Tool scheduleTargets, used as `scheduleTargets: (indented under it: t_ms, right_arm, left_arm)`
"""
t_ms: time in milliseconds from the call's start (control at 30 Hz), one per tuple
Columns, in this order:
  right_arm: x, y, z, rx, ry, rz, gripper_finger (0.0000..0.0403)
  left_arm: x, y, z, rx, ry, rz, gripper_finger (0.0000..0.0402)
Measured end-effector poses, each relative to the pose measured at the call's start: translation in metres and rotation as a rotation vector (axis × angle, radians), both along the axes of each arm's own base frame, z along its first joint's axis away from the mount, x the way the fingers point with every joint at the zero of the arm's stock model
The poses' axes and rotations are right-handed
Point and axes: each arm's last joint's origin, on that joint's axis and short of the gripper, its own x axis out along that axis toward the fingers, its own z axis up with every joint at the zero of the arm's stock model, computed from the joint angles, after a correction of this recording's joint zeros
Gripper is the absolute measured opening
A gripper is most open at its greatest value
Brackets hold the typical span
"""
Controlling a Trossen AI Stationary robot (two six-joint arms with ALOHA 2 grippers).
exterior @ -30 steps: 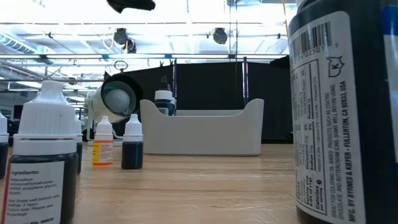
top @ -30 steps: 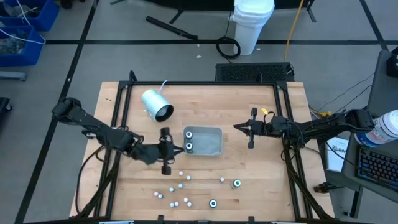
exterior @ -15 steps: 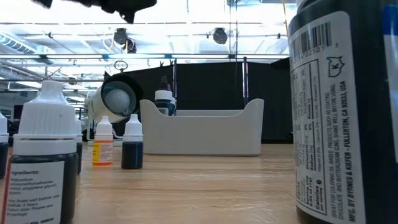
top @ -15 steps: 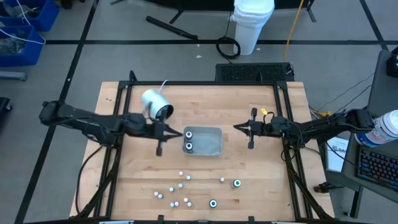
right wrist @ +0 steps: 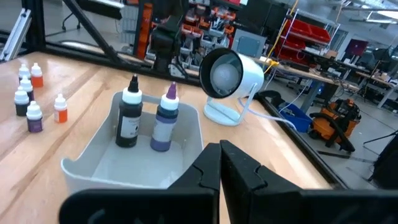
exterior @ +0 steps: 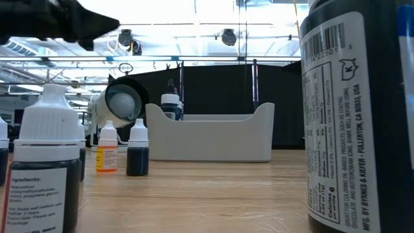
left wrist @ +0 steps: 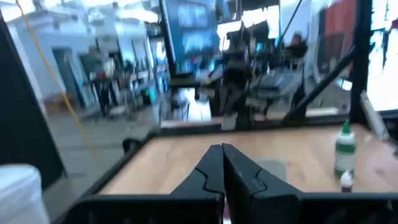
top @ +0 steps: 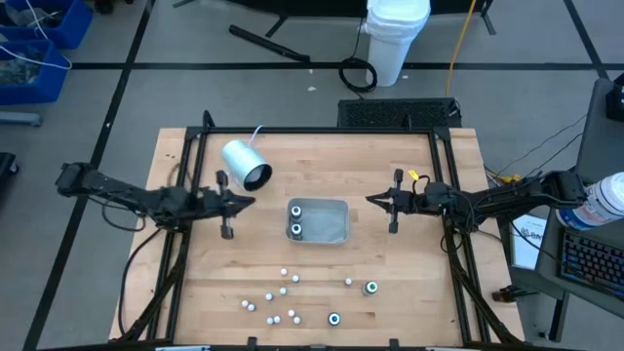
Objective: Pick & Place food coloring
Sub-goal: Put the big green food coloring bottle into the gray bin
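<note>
Two food coloring bottles [top: 296, 220] stand upright in the shallow grey tray [top: 330, 224] at mid table; in the right wrist view one has a white cap [right wrist: 130, 118] and one a purple cap [right wrist: 166, 121]. Several more bottles [top: 283, 292] stand loose near the table's front edge. My left gripper [top: 251, 201] is shut and holds nothing, level above the table left of the tray, pointing toward it. My right gripper [top: 369, 199] is also shut on nothing and hangs right of the tray, pointing at it [right wrist: 219, 147].
A white-and-grey cylinder with a cord [top: 246, 164] stands on its base at the far left of the tray. In the low view two big bottles [exterior: 48, 162] [exterior: 362, 116] stand close in front. Black frame rails [top: 312, 131] border the table.
My left gripper has swung from the tray's near left corner toward the far edge, then drawn back toward the table's left edge, away from the tray, coming level. It has stayed shut with nothing in it. The bottles and tray have not moved.
</note>
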Motion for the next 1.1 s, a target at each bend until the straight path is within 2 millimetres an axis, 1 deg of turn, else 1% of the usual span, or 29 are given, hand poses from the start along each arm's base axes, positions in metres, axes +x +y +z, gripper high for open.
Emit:
scheduleTargets:
  t_ms: [133,367,733,933,1033,1100]
  right_arm:
    - [0.000,0.000,0.000,0.000,0.003,0.000,0.0000]
    - [0.000,0.000,0.000,0.006,-0.005,0.001,0.0000]
    - [0.000,0.000,0.000,0.077,-0.015,-0.005,0.0000]
    - [0.000,0.000,0.000,0.079,-0.015,-0.005,0.0000]
    - [0.000,0.000,-0.001,0.080,-0.001,-0.004,0.0000]
    - [0.000,0.000,-0.005,0.081,0.040,-0.007,0.0000]
  left_arm:
    - [-0.011,-0.004,-0.009,0.046,-0.022,-0.056,0.0002]
    - [-0.017,-0.008,-0.035,0.112,-0.019,-0.089,0.0002]
    - [-0.017,-0.008,-0.036,0.144,-0.010,-0.086,0.0010]
    - [-0.017,-0.008,-0.036,0.172,-0.008,-0.082,0.0003]
    - [-0.017,-0.008,-0.036,0.174,-0.008,-0.082,0.0013]
    - [-0.017,-0.008,-0.036,0.174,-0.009,-0.081,0.0024]
